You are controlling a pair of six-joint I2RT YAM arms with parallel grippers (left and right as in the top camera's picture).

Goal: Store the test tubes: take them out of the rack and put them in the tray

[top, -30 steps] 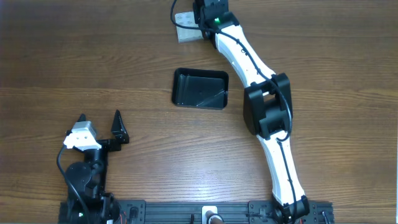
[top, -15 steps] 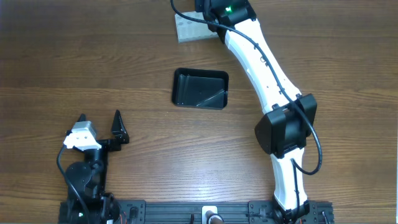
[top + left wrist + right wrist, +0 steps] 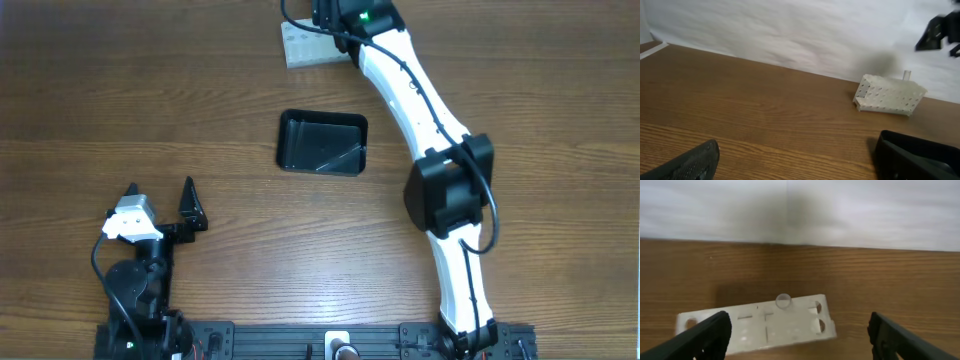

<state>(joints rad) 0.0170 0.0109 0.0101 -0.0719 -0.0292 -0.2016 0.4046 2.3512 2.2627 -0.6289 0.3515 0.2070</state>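
Bench [image 3: 120,100] of brown wood carries everything I'm working with. My right arm [image 3: 420,110] stretches up to the far edge. Its end effector [image 3: 799,322] sits above the rack, fingers spread wide with nothing between them. My left arm is folded back near its base at the near left. Its end effector [image 3: 160,192] is also wide open and empty, well apart from the task's things. The black tray [image 3: 322,143] lies mid-bench, and what looks like a clear tube lies aslant in its right part. The white rack [image 3: 760,325] stands beyond the tray, near the far edge. One tube [image 3: 783,300] stands upright in a rack hole, its round mouth showing.
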